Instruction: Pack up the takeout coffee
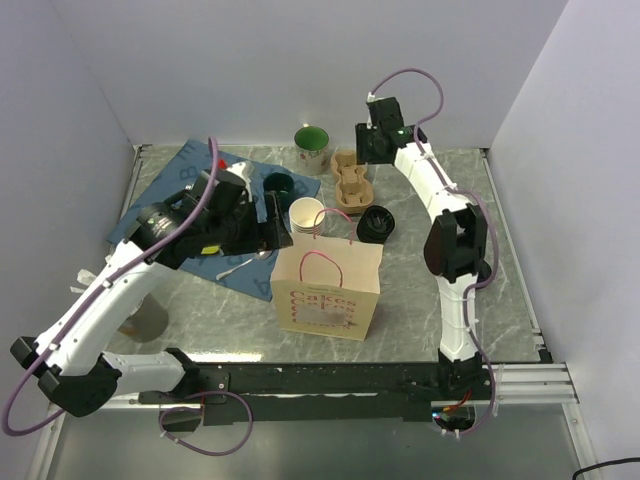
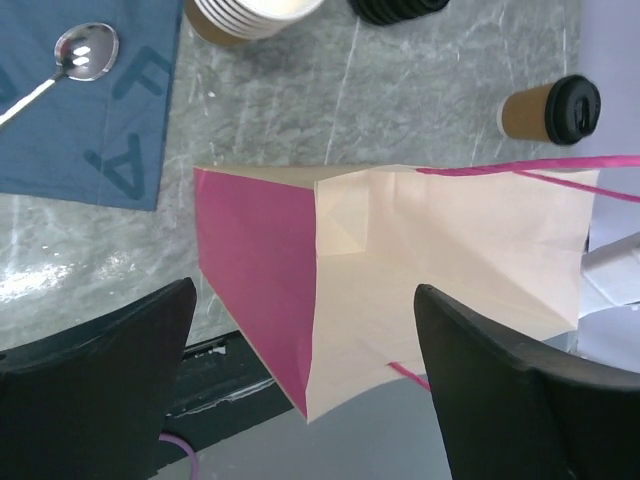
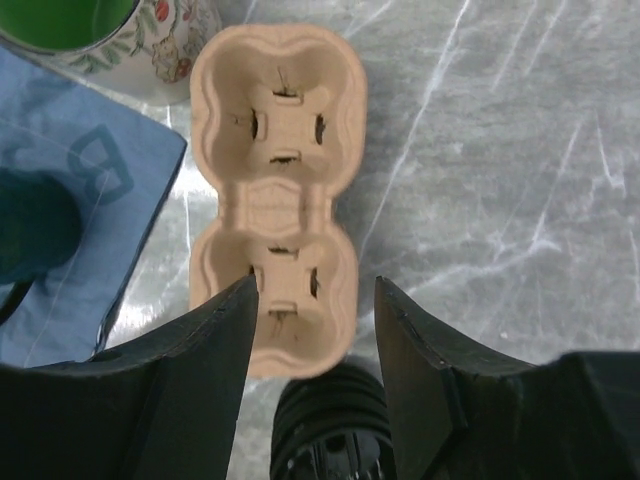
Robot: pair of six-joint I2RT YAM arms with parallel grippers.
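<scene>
Your left gripper [image 2: 305,290] hangs over the open mouth of the cream paper bag [image 2: 450,260], which has pink sides and pink cord handles. Its black fingers are spread wide with nothing held between them. The takeout coffee [image 2: 550,110], a brown kraft paper cup with a black plastic sip lid, sits on the grey marbled table [image 2: 400,110]. In the left wrist view it is just past the bag's upper right corner and clear of it. You cannot tell there whether it stands or lies. Your right gripper [image 3: 315,290] is partly open and empty, above the near cell of a tan moulded-pulp two-cup carrier [image 3: 275,120]. A stack of lidless paper cups [image 1: 306,215] stands behind the bag. A metal spoon [image 2: 85,50] rests on the blue cloth [image 2: 120,130].
</scene>
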